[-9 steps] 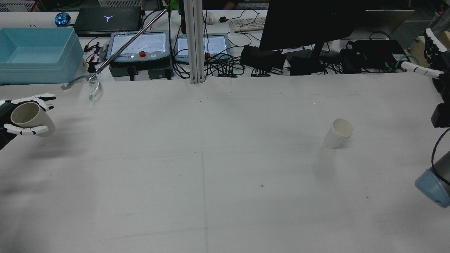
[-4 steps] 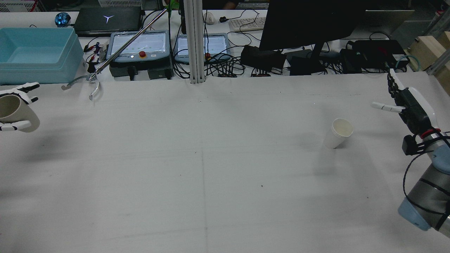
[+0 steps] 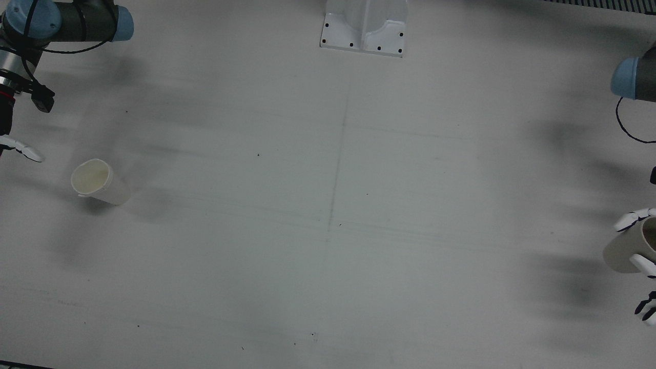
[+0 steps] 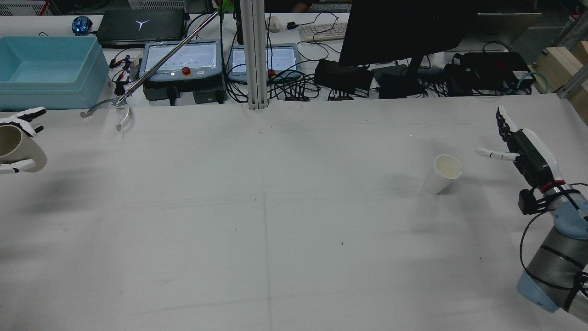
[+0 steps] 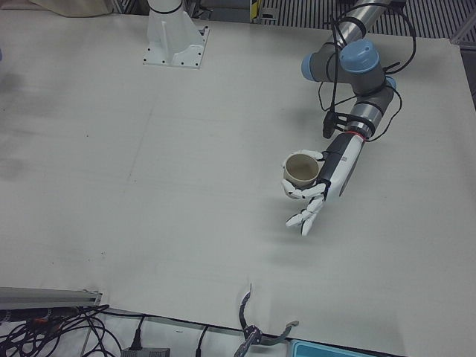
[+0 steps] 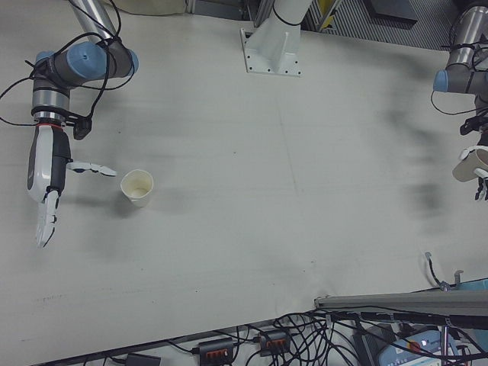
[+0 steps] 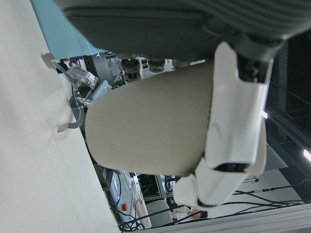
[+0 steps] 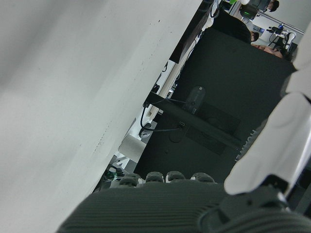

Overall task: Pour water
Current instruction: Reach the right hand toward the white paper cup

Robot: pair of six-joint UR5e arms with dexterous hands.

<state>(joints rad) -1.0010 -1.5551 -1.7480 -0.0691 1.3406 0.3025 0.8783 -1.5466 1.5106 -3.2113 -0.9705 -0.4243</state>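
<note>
Now we are holding the beige cup [image 5: 301, 170] in our left hand [image 5: 321, 181], fingers wrapped around it, above the table's [image 4: 275, 230] far left edge. Our right hand [image 4: 519, 149] is hanging beside the white cup [image 4: 442, 174], fingers spread and empty, not touching. Since half a second ago, it is lower and nearer that cup.
</note>
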